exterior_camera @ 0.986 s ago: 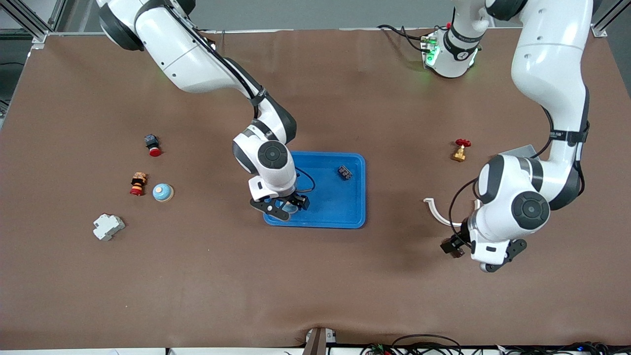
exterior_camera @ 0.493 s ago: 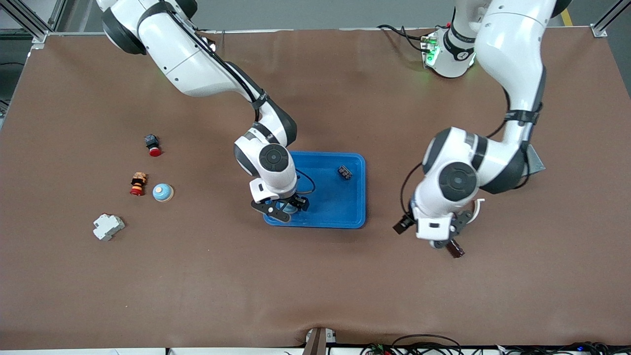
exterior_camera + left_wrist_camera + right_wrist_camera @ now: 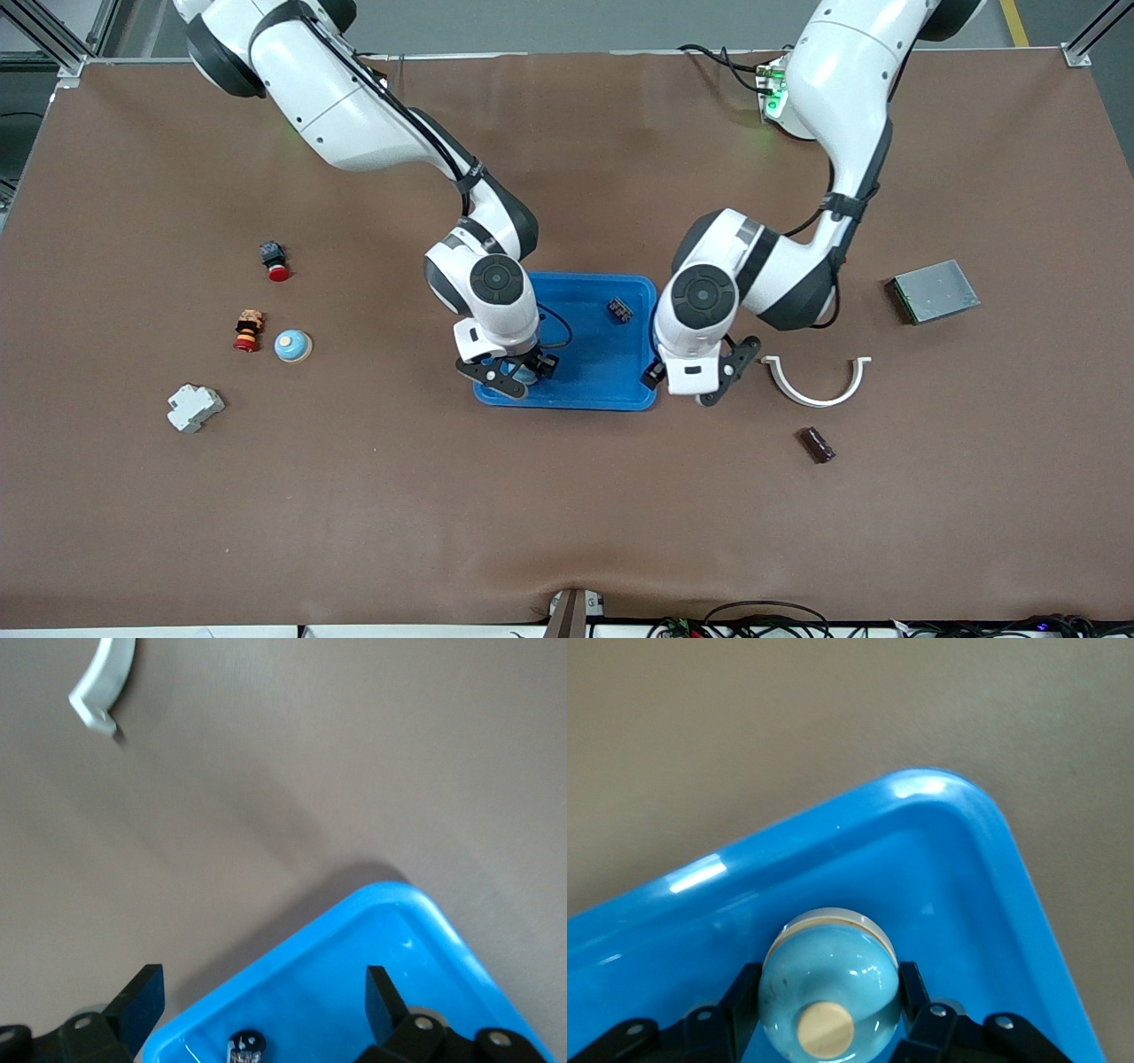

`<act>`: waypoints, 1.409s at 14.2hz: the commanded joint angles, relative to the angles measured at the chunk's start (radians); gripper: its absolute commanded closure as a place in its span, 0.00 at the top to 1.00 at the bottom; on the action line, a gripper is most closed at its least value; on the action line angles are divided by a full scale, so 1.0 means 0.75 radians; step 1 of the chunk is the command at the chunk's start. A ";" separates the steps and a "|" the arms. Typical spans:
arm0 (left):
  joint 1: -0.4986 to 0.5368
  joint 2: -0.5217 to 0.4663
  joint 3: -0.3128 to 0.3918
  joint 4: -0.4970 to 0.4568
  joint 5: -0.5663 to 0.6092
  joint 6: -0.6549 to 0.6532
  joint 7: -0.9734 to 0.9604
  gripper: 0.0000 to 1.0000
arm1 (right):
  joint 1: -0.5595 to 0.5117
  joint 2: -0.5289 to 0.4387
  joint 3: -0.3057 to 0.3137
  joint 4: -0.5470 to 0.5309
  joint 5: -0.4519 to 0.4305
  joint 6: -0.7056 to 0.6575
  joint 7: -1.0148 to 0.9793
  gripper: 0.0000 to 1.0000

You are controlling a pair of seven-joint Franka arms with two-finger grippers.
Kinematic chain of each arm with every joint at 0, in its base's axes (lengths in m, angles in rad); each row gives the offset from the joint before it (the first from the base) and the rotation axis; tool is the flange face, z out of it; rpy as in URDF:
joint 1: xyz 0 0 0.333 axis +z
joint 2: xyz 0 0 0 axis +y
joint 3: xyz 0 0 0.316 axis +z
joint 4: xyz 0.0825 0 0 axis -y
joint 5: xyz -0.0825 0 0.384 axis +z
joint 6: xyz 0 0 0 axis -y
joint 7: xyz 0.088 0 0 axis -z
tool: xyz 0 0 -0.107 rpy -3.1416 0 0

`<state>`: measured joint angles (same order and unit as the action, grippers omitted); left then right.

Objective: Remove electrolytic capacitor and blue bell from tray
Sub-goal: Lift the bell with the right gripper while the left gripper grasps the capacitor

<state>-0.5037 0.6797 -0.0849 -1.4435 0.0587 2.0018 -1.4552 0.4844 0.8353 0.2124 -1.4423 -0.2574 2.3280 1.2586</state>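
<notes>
**Blue tray, bell between the right fingers**

Glossy blue plastic was what I saw first: the shallow tray [image 3: 620,390] with rounded corners, sitting mid-surface on the matte brown mat [image 3: 567,514]. My right gripper [image 3: 512,372] was down in the tray's corner toward the right arm's end, nearer the front camera. In the right wrist view its black fingers [image 3: 735,1010] were closed against the sides of a pale blue, shiny domed bell [image 3: 830,988] with a cream button on top, resting on the tray floor. A small dark ribbed capacitor [image 3: 619,310] lay in the tray's corner toward the left arm's end, farther from the camera.

My left gripper [image 3: 700,381] hung over the tray's edge at the left arm's end, fingers [image 3: 142,1001] spread wide and holding nothing. Outside the tray, a white curved plastic clip [image 3: 815,385] and a small dark brown cylinder [image 3: 817,444] lay toward the left arm's end. A second blue bell [image 3: 292,346] sat toward the right arm's end.
</notes>
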 commanded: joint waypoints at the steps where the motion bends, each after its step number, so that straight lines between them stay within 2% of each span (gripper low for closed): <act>1: -0.054 0.028 0.009 0.000 0.020 0.016 -0.092 1.00 | -0.055 -0.093 0.052 0.019 0.030 -0.144 -0.005 0.00; 4: -0.104 0.039 0.009 -0.002 0.018 0.053 -0.160 1.00 | -0.138 -0.211 0.085 -0.036 0.049 -0.252 -0.197 0.00; 6: -0.134 0.061 0.009 -0.002 0.016 0.053 -0.166 1.00 | -0.198 -0.305 0.085 -0.158 0.049 -0.249 -0.344 0.00; 8: -0.136 0.079 0.009 -0.002 0.018 0.053 -0.181 1.00 | -0.261 -0.397 0.085 -0.334 0.049 -0.167 -0.467 0.00; 10: -0.136 0.086 0.009 -0.004 0.018 0.053 -0.181 1.00 | -0.363 -0.492 0.085 -0.567 0.049 0.035 -0.604 0.00; 12: -0.138 0.094 0.007 -0.004 0.010 0.072 -0.183 1.00 | -0.443 -0.512 0.083 -0.721 0.049 0.209 -0.724 0.00; 14: -0.157 0.100 0.007 -0.006 -0.009 0.074 -0.193 1.00 | -0.515 -0.508 0.083 -0.799 0.047 0.321 -0.839 0.00; 20: -0.191 0.133 0.007 -0.008 -0.009 0.090 -0.252 1.00 | -0.674 -0.504 0.083 -0.912 0.047 0.387 -1.083 0.00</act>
<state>-0.6313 0.7691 -0.0852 -1.4460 0.0572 2.0494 -1.6207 0.0273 0.5006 0.2549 -2.0670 -0.2386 2.6009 0.5082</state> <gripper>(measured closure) 0.000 0.330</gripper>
